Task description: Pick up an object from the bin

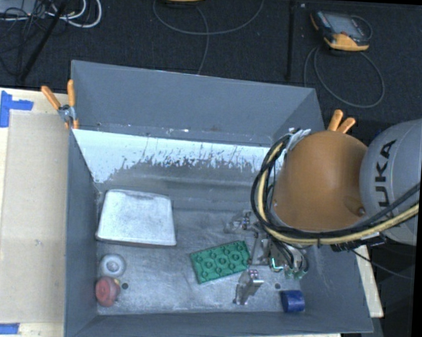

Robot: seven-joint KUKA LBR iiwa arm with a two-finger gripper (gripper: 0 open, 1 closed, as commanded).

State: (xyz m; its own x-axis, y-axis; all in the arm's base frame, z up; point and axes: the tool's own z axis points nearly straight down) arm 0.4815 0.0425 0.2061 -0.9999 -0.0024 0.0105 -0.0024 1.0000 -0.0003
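Hand (246,259) hangs spread open over the right end of the green studded plate (217,264), where a shallow edge bite could slip.

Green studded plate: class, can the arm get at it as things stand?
Probably yes: the green studded plate lies bare on the bin floor, and the arm hangs beside its right end.
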